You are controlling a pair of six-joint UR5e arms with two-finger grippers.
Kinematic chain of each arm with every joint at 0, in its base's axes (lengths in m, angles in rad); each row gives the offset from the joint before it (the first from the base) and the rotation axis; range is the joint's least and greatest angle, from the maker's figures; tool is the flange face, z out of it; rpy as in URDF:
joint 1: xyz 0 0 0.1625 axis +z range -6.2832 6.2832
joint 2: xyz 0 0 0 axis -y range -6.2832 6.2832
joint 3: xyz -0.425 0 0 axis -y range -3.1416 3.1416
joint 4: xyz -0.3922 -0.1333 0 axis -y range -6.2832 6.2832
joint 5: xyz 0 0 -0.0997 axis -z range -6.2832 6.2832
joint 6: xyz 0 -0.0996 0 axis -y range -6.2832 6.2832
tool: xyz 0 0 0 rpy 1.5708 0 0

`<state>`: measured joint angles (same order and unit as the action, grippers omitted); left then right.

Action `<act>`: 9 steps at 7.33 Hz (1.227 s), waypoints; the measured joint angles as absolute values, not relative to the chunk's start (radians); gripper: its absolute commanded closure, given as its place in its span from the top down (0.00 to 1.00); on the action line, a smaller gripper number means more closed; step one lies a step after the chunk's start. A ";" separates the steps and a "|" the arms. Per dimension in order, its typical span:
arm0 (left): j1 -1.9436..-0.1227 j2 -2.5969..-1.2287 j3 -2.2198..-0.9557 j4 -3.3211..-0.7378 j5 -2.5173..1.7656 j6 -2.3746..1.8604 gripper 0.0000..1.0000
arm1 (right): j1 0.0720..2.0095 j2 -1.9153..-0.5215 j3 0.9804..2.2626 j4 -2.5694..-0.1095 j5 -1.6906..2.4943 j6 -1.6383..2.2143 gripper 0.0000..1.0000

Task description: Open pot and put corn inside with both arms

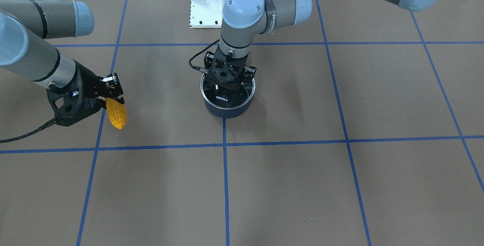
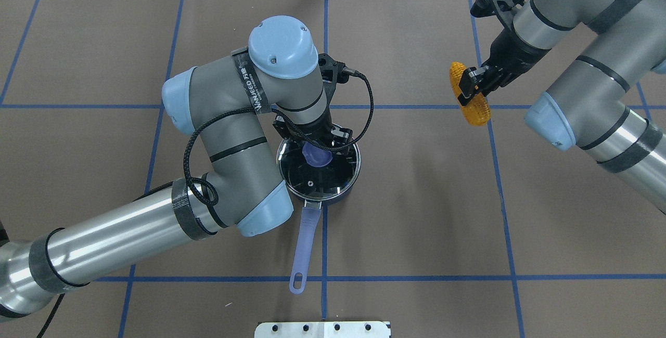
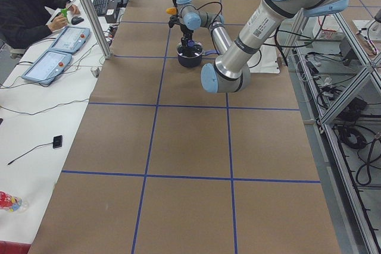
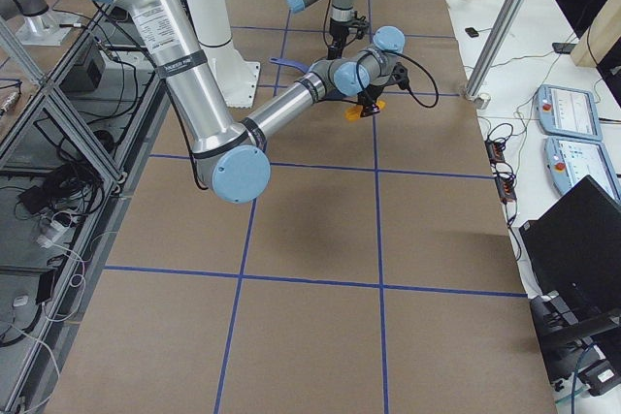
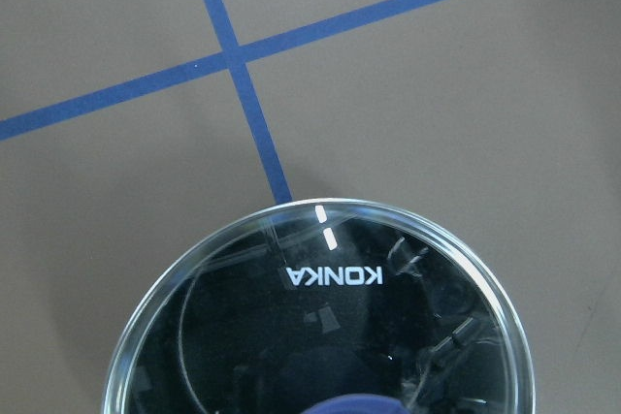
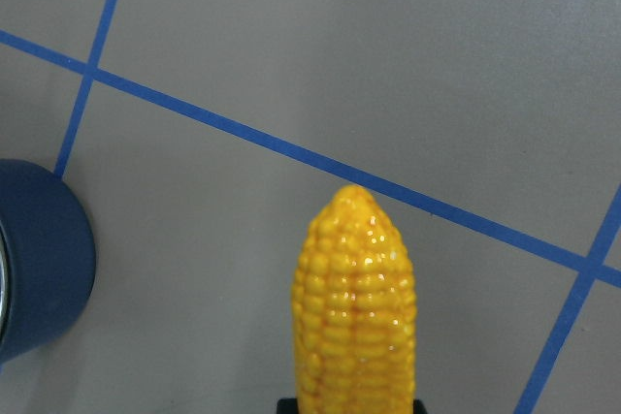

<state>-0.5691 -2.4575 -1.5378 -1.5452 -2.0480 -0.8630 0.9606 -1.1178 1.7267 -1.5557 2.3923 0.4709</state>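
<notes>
The navy pot (image 1: 227,112) stands mid-table with its lavender handle (image 2: 304,244) pointing toward the robot's base. The clear glass lid (image 2: 318,178) lies on its rim, and the left wrist view (image 5: 320,327) shows it close up. My left gripper (image 2: 317,146) reaches straight down and is closing on the lid's blue knob (image 2: 318,158), not yet holding it. My right gripper (image 2: 473,88) is shut on the thick end of the corn (image 2: 476,112) and holds it above the table, well off to the pot's side. In the right wrist view the corn (image 6: 354,307) points outward, with the pot's wall (image 6: 39,259) at the left edge.
The white base mount (image 1: 204,3) sits behind the pot. Blue tape lines cross the brown table cover. An operator (image 3: 30,4) sits at a side bench with control tablets (image 3: 47,66).
</notes>
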 measured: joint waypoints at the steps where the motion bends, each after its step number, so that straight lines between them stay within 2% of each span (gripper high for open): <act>1: -0.568 -2.458 -1.539 -1.544 -2.048 -0.864 0.61 | 0.954 -1.117 1.727 -1.555 2.390 0.473 0.36; 6: -0.576 -2.436 -1.592 -1.523 -2.054 -0.853 0.56 | 0.897 -1.092 1.725 -1.553 2.362 0.519 0.36; 9: -0.598 -2.436 -1.604 -1.496 -2.057 -0.844 0.56 | 0.866 -1.072 1.725 -1.552 2.349 0.553 0.36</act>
